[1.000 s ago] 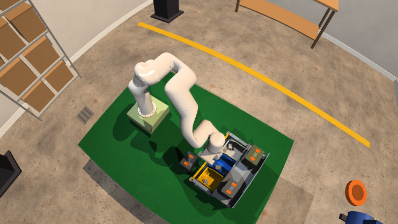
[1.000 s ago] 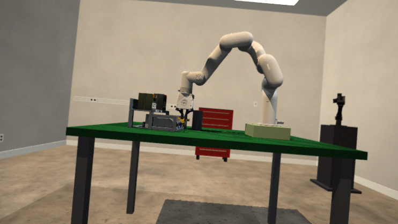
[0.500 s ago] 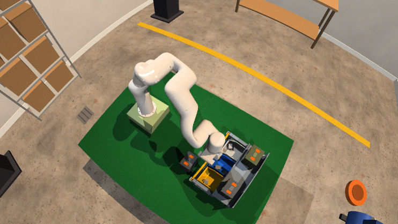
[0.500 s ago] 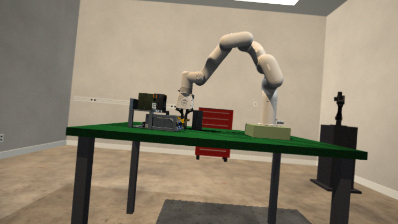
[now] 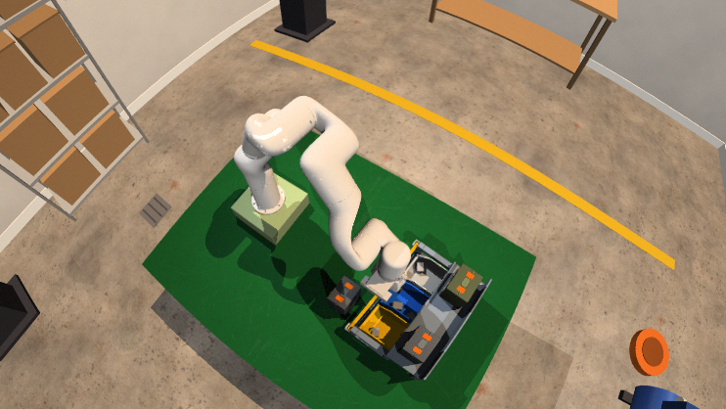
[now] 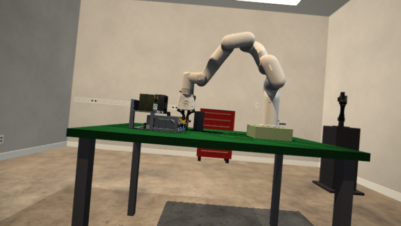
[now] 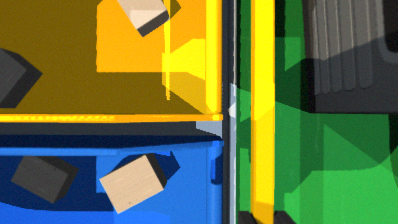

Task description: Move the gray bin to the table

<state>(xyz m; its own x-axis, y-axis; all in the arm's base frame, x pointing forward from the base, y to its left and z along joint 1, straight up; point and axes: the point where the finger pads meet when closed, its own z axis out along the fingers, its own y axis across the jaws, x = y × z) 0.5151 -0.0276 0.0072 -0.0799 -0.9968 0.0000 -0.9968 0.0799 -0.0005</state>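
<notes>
The gray open bin [image 5: 424, 271] sits at the far end of the shelf's [image 5: 431, 314] lower level with a small part inside; it also shows in the exterior view [image 6: 163, 123]. My gripper [image 6: 185, 115] reaches straight down at the shelf's front edge and is shut, seemingly on the yellow bar along the shelf's front. The wrist hides the fingers from above. The blue bin [image 5: 406, 299] and the yellow bin [image 5: 384, 325] stand beside it. In the wrist view the blue bin [image 7: 110, 180] and yellow bin [image 7: 100, 55] each hold blocks.
Two dark closed boxes with orange clips [image 5: 463, 284] [image 5: 419, 344] stand on the shelf's upper level. A third dark box [image 5: 343, 295] stands on the green table close beside the shelf front and my wrist. The arm's pale base block [image 5: 270, 207] is at the back.
</notes>
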